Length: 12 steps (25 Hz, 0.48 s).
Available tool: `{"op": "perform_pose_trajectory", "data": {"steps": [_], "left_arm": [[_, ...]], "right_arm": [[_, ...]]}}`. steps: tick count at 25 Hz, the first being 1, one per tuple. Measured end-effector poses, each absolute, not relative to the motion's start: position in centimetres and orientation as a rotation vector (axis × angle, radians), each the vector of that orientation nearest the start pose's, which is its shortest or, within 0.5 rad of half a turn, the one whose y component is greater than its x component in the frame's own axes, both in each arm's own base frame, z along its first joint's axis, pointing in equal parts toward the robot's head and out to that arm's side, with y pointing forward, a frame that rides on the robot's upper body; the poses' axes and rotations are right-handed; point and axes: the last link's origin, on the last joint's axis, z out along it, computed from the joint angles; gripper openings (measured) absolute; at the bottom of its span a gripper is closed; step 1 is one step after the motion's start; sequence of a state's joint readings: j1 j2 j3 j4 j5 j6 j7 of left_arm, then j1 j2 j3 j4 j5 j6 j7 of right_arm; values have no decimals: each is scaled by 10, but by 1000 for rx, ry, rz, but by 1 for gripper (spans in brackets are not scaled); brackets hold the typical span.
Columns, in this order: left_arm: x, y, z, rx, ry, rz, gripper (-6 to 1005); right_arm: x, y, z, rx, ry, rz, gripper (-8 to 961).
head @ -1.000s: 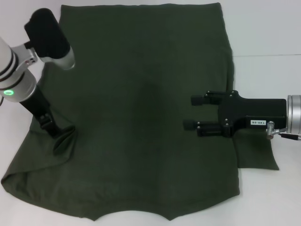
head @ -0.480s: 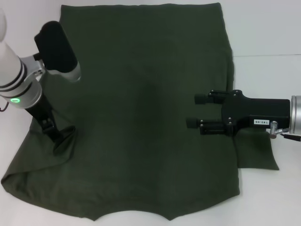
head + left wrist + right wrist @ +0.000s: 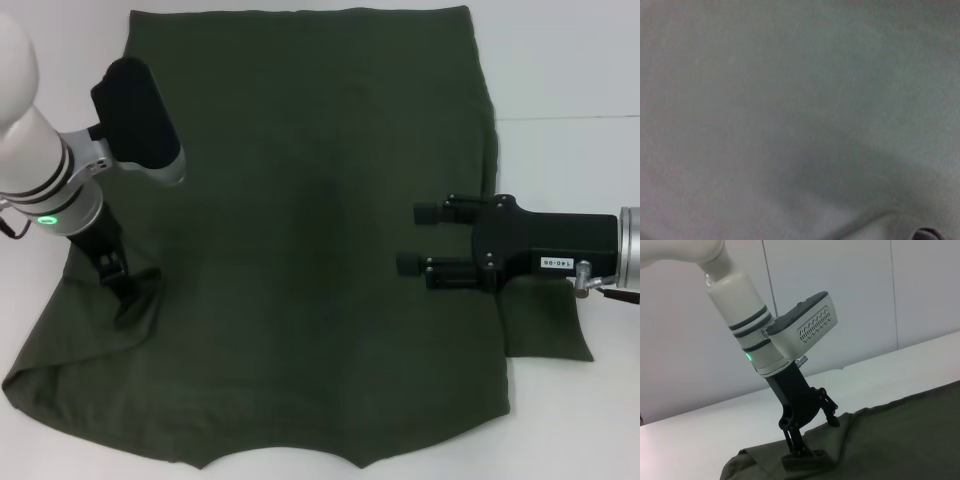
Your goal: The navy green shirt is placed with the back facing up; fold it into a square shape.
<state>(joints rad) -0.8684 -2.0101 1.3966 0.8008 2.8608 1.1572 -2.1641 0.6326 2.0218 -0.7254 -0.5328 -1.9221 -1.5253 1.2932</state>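
Just above the navy green shirt (image 3: 310, 230) at its bunched left sleeve, the left gripper (image 3: 128, 297) is open; right gripper (image 3: 425, 240) (jaws parted, empty) hovers over the right side

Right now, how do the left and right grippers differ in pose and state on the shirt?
The left gripper points steeply down at the navy green shirt near its left sleeve, fingers open just above bunched cloth; the right gripper lies level above the shirt's right side.
The left gripper is open, not holding fabric; the right gripper is open and holds nothing.
Both are black and over the shirt.
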Motion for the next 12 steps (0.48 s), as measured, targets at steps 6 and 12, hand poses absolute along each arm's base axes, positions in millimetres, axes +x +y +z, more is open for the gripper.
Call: {"op": "perform_pose_trajectory", "data": {"steps": [6, 12], "left_arm": [[-221, 434, -7, -2484, -244, 923, 911], [-220, 435, -9, -2478, -219, 926, 909]], "right_arm": [[240, 356, 1, -2749, 477, 747, 825], [243, 354, 1, -2746, 487, 746, 825]]}}
